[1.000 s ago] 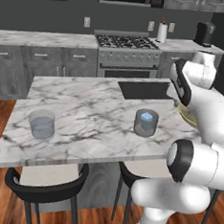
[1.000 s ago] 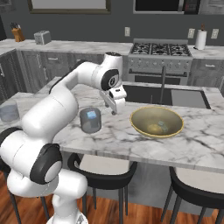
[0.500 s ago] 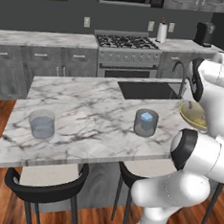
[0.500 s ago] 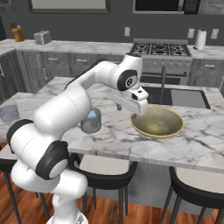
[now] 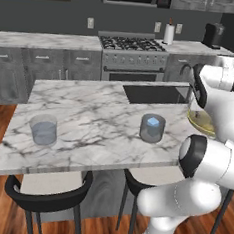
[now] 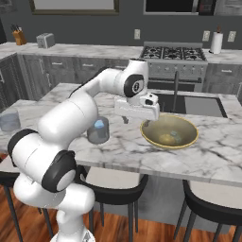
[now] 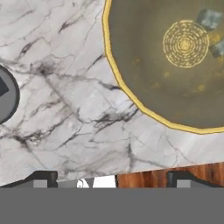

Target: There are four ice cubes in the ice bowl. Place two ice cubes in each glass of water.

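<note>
Sitting upright, ice bowl [image 6: 152, 136] opens upward.

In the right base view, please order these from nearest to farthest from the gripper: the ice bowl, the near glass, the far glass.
From the gripper:
1. Ice bowl, just to its right.
2. Near glass, to its left.
3. Far glass, at the left edge.

White arm stretched forward and bent, gripper [image 6: 138, 120] pointing down, jaws spread wide, empty
</note>
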Robot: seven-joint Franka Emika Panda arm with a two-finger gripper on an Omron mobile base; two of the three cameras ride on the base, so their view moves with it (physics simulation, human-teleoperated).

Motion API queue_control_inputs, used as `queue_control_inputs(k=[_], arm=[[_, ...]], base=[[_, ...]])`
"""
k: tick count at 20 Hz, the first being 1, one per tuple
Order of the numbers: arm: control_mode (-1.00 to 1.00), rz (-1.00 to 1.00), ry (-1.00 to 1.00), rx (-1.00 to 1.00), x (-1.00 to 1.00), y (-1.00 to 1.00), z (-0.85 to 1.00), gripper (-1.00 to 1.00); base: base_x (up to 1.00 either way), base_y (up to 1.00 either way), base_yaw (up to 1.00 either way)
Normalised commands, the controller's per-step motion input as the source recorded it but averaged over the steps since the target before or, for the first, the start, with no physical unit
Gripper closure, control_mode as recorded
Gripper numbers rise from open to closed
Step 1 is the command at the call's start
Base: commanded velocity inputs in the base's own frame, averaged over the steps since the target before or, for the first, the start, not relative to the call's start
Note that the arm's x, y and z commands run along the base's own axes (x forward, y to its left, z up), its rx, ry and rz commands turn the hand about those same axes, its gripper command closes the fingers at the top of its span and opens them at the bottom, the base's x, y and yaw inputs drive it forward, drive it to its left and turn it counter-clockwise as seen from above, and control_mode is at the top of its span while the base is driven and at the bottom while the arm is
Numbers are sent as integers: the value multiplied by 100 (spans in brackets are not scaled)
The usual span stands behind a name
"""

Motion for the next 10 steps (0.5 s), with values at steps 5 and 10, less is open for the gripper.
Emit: queue_control_inputs(k=[5, 10], arm=[[-100, 47, 0, -5, 0, -12, -33, -100], [-100, 41, -1, -7, 1, -1, -9, -100]], base=[[0, 0, 0], [0, 0, 0]])
